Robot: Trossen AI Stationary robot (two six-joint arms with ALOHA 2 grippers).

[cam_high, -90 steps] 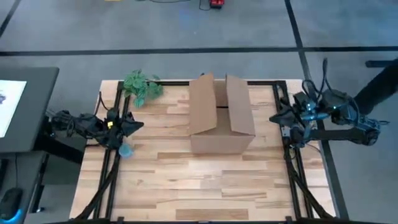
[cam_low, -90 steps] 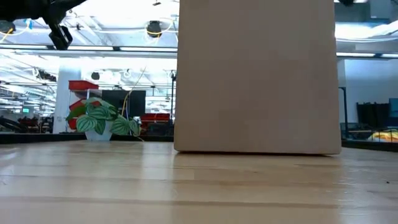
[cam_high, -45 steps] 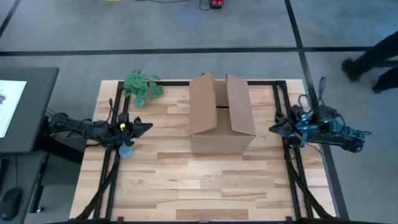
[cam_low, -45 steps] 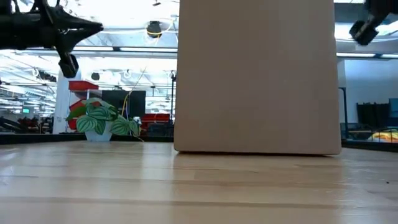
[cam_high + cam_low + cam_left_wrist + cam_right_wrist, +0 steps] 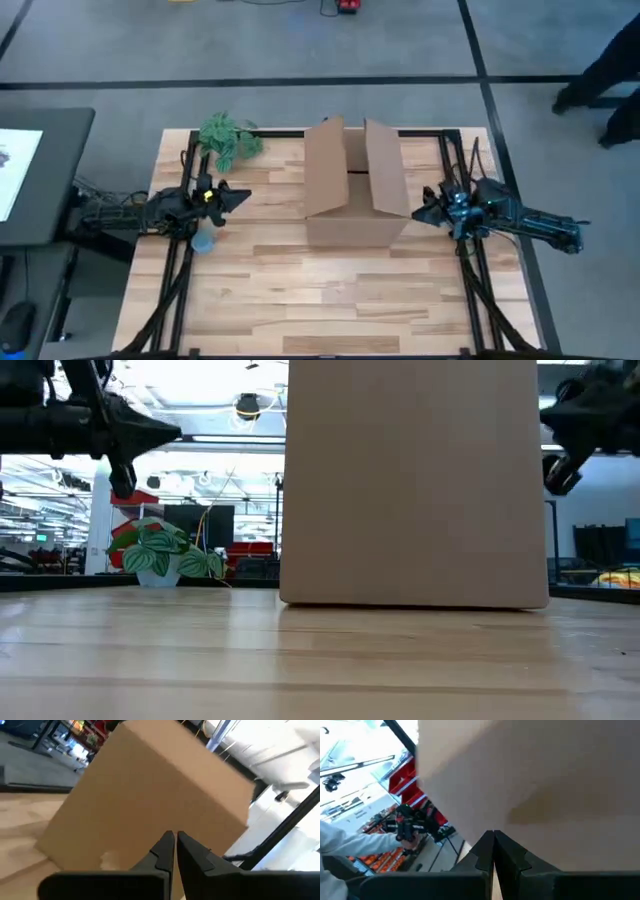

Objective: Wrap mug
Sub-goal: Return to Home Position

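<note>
A brown cardboard box (image 5: 355, 195) stands on the wooden table (image 5: 300, 290); the left gripper (image 5: 238, 196) hovers off its left side, fingers together; the right gripper (image 5: 420, 213) hangs near its right side, fingers pressed together.

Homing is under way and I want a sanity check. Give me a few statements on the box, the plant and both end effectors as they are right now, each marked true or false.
1. The cardboard box stands on the table between the two arms. True.
2. The left end effector is gripping the box. False: it hangs off the box's left side with a clear gap between them, its fingers shut on nothing.
3. The plant sits on the left arm's side of the box, near a table corner. True.
4. The right end effector has its fingers spread wide. False: the right wrist view shows them closed together, pointing at the box's side.
</note>
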